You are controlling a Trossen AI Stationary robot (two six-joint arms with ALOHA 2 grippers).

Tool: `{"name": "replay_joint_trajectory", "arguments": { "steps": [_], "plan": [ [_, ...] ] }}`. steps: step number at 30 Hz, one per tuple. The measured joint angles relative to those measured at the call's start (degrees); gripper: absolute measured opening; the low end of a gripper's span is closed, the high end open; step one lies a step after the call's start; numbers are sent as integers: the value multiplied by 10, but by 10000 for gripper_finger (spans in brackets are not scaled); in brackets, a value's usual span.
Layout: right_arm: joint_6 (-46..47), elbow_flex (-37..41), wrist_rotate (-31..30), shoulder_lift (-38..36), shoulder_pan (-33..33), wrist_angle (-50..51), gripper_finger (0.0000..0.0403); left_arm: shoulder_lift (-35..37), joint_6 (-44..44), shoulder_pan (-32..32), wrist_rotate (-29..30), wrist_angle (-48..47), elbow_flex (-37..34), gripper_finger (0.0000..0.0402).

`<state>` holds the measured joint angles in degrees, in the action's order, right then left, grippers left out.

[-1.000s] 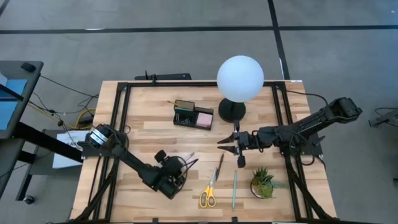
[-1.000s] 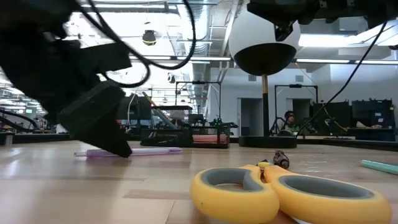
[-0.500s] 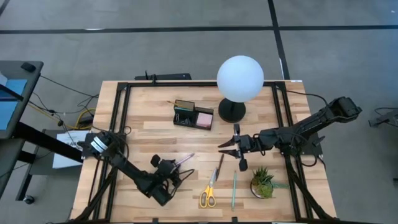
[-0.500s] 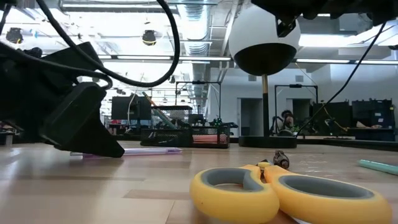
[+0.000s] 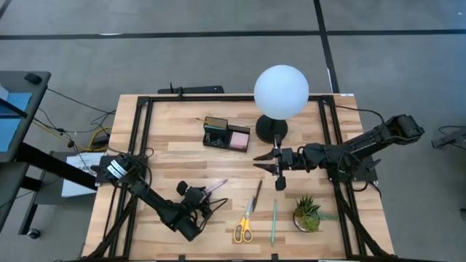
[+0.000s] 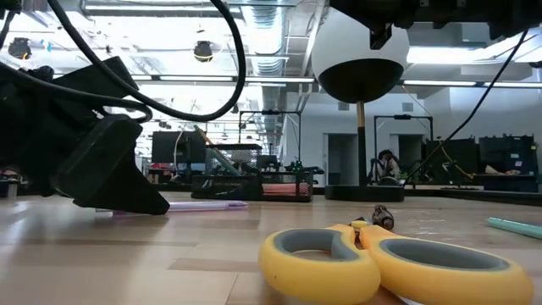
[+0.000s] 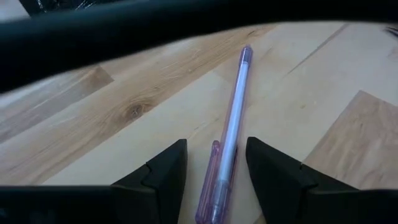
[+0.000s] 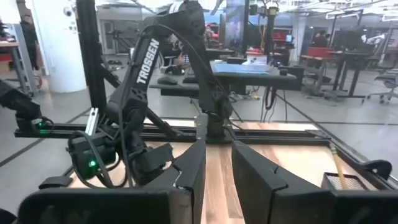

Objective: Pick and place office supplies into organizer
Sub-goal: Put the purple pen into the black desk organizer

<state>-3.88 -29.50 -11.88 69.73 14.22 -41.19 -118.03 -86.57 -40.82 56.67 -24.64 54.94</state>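
Note:
A purple pen (image 7: 231, 140) lies flat on the wooden table, and my left gripper (image 7: 214, 155) stands open low over its near end, one finger on either side; I cannot see either finger touching it. From above, this gripper (image 5: 203, 197) is at the near left and the pen (image 5: 217, 187) points away from it. My right gripper (image 5: 259, 161) hovers above the table's middle, pointing left, with a narrow gap (image 8: 217, 165) and nothing in it. The black organizer (image 5: 226, 135) stands toward the far edge with a pink pad (image 5: 239, 138) in it. Yellow-handled scissors (image 5: 245, 223), a dark pencil (image 5: 258, 194) and a teal pen (image 5: 274, 221) lie near the front.
A white globe lamp (image 5: 281, 90) on a black base (image 5: 271, 131) stands right of the organizer. A small green potted plant (image 5: 308, 212) sits at the near right. The scissors' handles (image 6: 389, 264) fill the low view's foreground. A black frame (image 5: 142, 138) borders the table.
My left gripper has turned a little, staying low over the purple pen, which has not moved. My right gripper has swung slightly toward the far edge.

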Motion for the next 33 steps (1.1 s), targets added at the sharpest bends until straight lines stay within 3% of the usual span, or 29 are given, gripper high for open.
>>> {"name": "replay_joint_trajectory", "arguments": {
  "steps": [11, 17, 25, 29, 33],
  "plan": [
    [29, 0, 24, 0, 31, -2, 71, -10, -39, -11, 26, 5, 0, 164],
    [29, 0, 52, 0, 76, 25, 71, -71, -69, -30, 114, 40, 0, 164],
    [39, 0, 52, 0, 127, 35, 71, -74, -96, -34, 113, 10, 1, 162],
    [40, 0, 51, 0, 152, 40, 71, -73, -69, -32, 113, 41, 0, 130],
    [50, 0, 51, 0, 175, 44, 71, -73, -54, -32, 113, 58, 0, 62]
  ]
}}
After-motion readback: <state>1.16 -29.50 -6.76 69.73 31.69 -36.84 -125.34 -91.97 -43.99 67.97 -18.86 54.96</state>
